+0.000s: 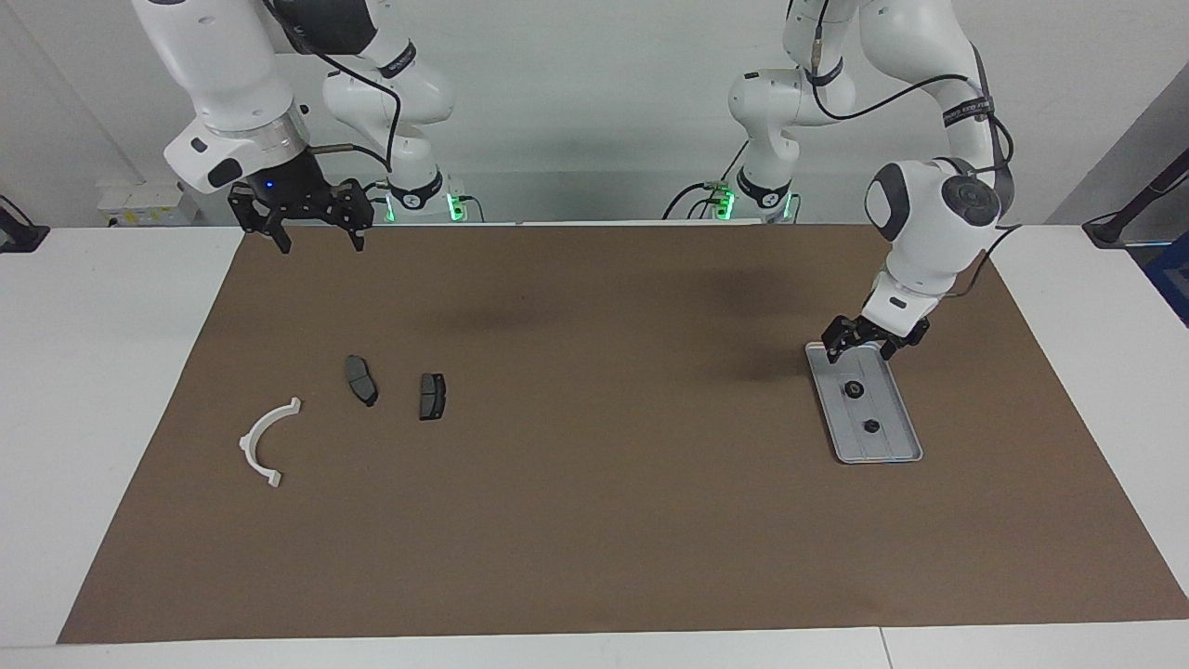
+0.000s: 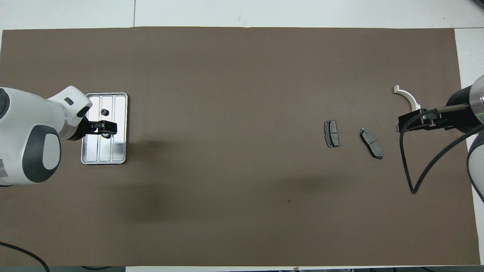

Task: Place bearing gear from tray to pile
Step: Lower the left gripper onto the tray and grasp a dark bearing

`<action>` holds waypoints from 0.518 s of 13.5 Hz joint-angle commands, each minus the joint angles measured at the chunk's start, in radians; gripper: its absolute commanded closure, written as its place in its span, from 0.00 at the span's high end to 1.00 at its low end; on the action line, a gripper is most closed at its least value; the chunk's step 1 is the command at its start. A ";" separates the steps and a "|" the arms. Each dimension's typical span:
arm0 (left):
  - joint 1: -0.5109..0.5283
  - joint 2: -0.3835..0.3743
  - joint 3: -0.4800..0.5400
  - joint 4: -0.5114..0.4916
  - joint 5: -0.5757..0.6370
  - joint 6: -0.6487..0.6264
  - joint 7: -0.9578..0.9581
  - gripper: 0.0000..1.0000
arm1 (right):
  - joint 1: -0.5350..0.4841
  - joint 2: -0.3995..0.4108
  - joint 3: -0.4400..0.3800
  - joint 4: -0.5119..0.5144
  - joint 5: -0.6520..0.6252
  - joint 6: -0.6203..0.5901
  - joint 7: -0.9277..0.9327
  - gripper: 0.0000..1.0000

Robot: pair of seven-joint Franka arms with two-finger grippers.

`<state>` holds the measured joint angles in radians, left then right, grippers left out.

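Left gripper (image 1: 862, 347), jaws open, hangs over the ridged silver tray (image 1: 887, 437); two small black gears (image 1: 854, 388) inside.

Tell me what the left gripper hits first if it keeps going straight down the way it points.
Probably the tray: the left gripper hangs open over its end nearer the robots. The nearer gear lies close by, but depth is unclear.
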<state>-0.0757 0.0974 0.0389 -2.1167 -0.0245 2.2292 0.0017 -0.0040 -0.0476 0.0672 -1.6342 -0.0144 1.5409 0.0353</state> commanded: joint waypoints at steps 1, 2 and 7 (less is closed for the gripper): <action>0.030 0.010 -0.005 -0.017 -0.005 0.035 0.041 0.95 | -0.007 -0.028 -0.004 -0.003 0.028 0.021 0.012 1.00; 0.031 0.019 -0.005 -0.017 -0.003 0.041 0.046 0.94 | -0.007 -0.037 -0.004 -0.004 0.028 0.021 0.012 1.00; 0.034 0.079 -0.005 -0.019 -0.003 0.104 0.050 0.93 | -0.013 -0.049 -0.006 -0.009 0.028 0.019 0.009 1.00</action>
<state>-0.0528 0.1570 0.0394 -2.1197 -0.0245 2.2849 0.0338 -0.0068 -0.0818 0.0619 -1.6246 -0.0144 1.5419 0.0353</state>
